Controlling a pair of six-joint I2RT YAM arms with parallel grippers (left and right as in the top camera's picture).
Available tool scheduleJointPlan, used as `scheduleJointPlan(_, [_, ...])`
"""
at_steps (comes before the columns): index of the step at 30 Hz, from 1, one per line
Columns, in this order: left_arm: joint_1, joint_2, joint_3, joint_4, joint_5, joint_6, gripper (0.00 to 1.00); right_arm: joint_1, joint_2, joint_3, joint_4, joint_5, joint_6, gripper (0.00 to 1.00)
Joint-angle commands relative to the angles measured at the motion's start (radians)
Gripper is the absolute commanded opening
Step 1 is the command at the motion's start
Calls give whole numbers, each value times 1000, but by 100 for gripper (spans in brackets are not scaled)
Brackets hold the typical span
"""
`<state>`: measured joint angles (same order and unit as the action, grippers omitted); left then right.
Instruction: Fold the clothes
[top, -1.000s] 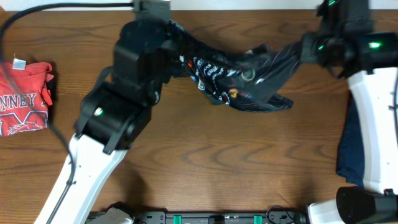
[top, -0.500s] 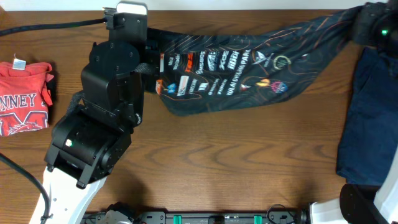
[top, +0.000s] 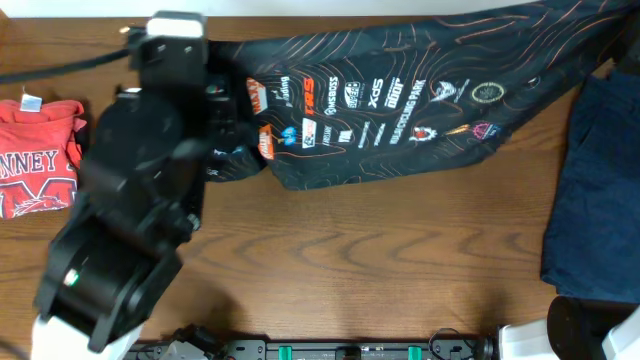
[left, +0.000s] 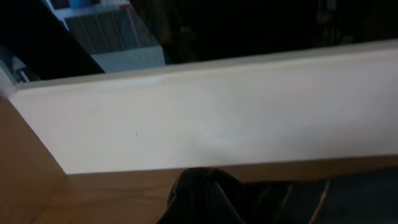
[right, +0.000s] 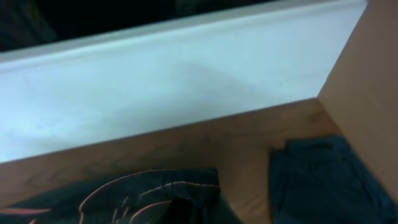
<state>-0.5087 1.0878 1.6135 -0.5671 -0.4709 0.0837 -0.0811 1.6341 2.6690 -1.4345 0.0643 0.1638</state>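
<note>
Overhead, the black jersey (top: 400, 100) is stretched out with its logos up along the far side of the table (top: 380, 260). One end runs under the left arm (top: 140, 200) and the other runs off the top right corner. The left gripper shows at the far end of its arm. In the left wrist view the jersey bunches where the jaws would meet, but no fingers show, so I cannot tell their state. The right gripper's jaws are equally unseen. The jersey lies directly at them, with a navy garment (right: 323, 180) just to their right. A red shirt (top: 40, 155) lies well left of the left jaws.
</note>
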Motion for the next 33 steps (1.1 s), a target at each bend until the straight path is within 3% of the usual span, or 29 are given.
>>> scheduleJointPlan(1, [2, -64, 21, 14, -20, 19, 6, -12, -31, 27, -6, 38, -8, 1])
scheduleJointPlan(20, [2, -195, 21, -140, -6, 88, 6, -12, -149, 27, 24, 114, 12, 1])
scheduleJointPlan(33, [2, -99, 21, -419, -13, 95, 6, -12, 6, 24, -243, 172, 136, 1])
